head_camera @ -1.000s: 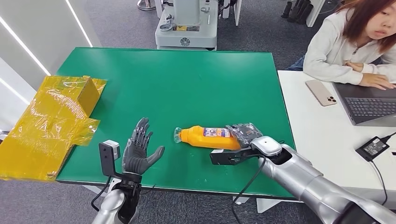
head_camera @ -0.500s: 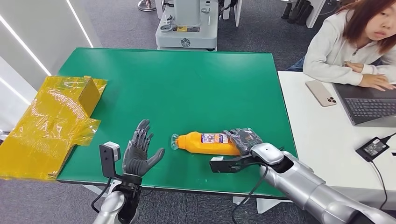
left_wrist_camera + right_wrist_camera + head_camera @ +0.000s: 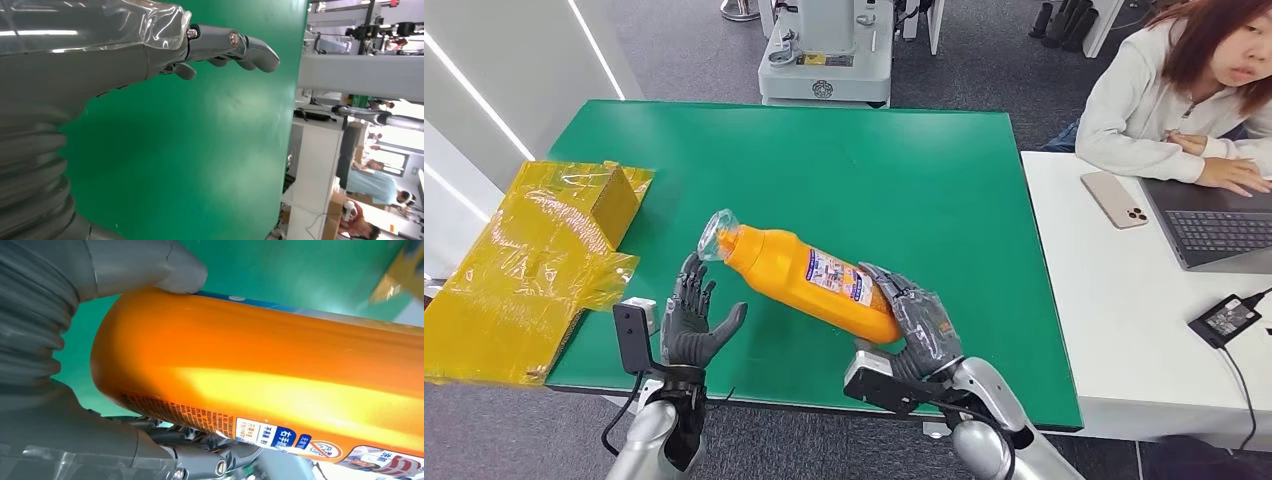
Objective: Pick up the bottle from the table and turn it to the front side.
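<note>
Orange bottle [image 3: 809,282] lifted clear of green table [image 3: 874,170], tilted, capped end up and toward left hand, base low in right hand [image 3: 914,325]. Grasped round lower body: thumb on one side, dark fingers [image 3: 200,460] beneath, per right wrist view. Smooth glossy plastic, rounded shoulders, clear film over cap [image 3: 716,236]; printed label [image 3: 834,276] partly showing, small text panel wrapping toward underside. Likely slippery; grip sits far from cap, so long end may swing or droop during rotation. Judged best: roll slowly about long axis, keep squeeze even, stop once main label faces camera, avoid fingers sliding onto label. Left hand [image 3: 692,322] just beside cap, released, palm inward, fingers spread, holding nothing; placed well to steady neck if needed. Table matte, flat, uniform. Beyond bottle's cap end, on table's left end, crinkled yellow wrapped box [image 3: 534,255], shiny film. Beyond bottle's base side, white desk [image 3: 1114,290] with phone [image 3: 1112,198], laptop [image 3: 1214,222], seated person [image 3: 1184,90].
</note>
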Available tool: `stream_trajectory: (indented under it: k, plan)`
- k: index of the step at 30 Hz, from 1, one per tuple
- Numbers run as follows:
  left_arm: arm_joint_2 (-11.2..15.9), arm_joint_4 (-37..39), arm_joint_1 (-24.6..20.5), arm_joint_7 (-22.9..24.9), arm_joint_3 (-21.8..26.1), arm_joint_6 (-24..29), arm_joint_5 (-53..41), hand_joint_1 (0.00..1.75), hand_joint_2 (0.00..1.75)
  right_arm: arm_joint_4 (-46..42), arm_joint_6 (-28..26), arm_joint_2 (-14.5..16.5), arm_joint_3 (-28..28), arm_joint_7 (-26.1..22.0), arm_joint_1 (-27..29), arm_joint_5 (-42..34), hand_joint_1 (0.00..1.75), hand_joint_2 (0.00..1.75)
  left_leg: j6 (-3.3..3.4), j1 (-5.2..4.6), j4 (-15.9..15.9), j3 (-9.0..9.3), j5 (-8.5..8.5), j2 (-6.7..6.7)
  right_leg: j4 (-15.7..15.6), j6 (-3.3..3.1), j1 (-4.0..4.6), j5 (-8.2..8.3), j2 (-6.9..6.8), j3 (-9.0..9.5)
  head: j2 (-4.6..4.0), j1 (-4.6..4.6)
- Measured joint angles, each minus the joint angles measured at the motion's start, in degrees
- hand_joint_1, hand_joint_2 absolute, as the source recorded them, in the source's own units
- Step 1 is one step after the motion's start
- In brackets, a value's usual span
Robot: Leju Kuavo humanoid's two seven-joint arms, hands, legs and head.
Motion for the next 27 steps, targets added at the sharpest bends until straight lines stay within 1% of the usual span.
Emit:
stream_trajectory:
  k: [2,4,6,8,12,16,22,27]
  plan:
    - [0.2,2.1,-1.5,-1.2,2.4,1.8,-0.3,0.0,1.75,-8.6,-4.3,3.5,-6.0,-1.2,6.5,0.8,1.75,1.75,-0.01,0.02,0.0,-0.02,0.0,-0.04,0.0,-0.02,0.02,-0.04,-0.03,-0.05,0.0,-0.02]
    - [0.5,5.6,-3.5,-2.1,5.0,2.4,-0.6,0.0,1.75,-16.1,-6.3,6.0,-11.8,-2.0,12.1,1.8,1.75,1.75,-0.01,0.0,0.0,-0.03,0.01,-0.06,0.0,-0.01,0.01,-0.05,-0.05,-0.04,0.0,-0.01]
    - [0.6,7.6,-4.7,-1.7,6.1,1.6,-0.6,0.0,1.75,-18.9,-6.7,7.1,-15.0,-3.0,14.8,2.0,1.75,1.75,0.0,-0.03,0.0,-0.04,0.01,-0.05,0.0,0.0,-0.01,-0.04,-0.04,-0.03,0.0,0.0]
    - [0.6,8.5,-5.4,-0.7,6.2,-0.6,0.5,0.0,1.75,-19.0,-6.5,7.8,-15.7,-3.4,15.3,2.4,1.75,1.75,0.0,-0.03,0.0,-0.04,0.01,-0.05,0.0,0.0,-0.02,-0.03,-0.04,-0.03,0.0,-0.01]
    - [0.4,10.3,-7.7,1.1,6.3,-6.8,3.6,0.0,1.75,-17.9,-6.7,9.6,-16.5,-4.5,15.4,3.7,1.75,1.75,0.0,-0.02,0.0,-0.03,0.01,-0.05,0.0,-0.01,-0.02,-0.03,-0.04,-0.04,0.0,-0.02]
    - [0.3,10.7,-9.4,4.1,6.3,-12.5,8.6,0.0,1.75,-17.4,-8.1,10.6,-17.5,-5.3,15.6,4.7,1.75,1.75,0.0,-0.02,0.0,-0.02,0.01,-0.05,0.0,-0.01,-0.02,-0.03,-0.04,-0.03,0.0,-0.02]
    - [0.9,7.9,-8.8,8.2,6.3,-17.1,13.9,0.0,1.75,-17.7,-9.9,11.1,-21.8,-5.2,16.9,4.9,1.75,1.75,0.0,-0.02,0.0,-0.05,0.0,-0.06,0.0,-0.01,-0.02,-0.04,-0.05,-0.04,0.0,-0.01]
    - [1.6,4.3,-7.5,9.2,6.3,-18.8,15.7,0.0,1.75,-18.1,-11.1,11.7,-27.0,-6.5,18.5,4.7,1.75,1.75,0.01,-0.03,0.0,-0.06,0.0,-0.06,0.0,0.0,-0.02,-0.04,-0.04,-0.04,0.0,-0.01]
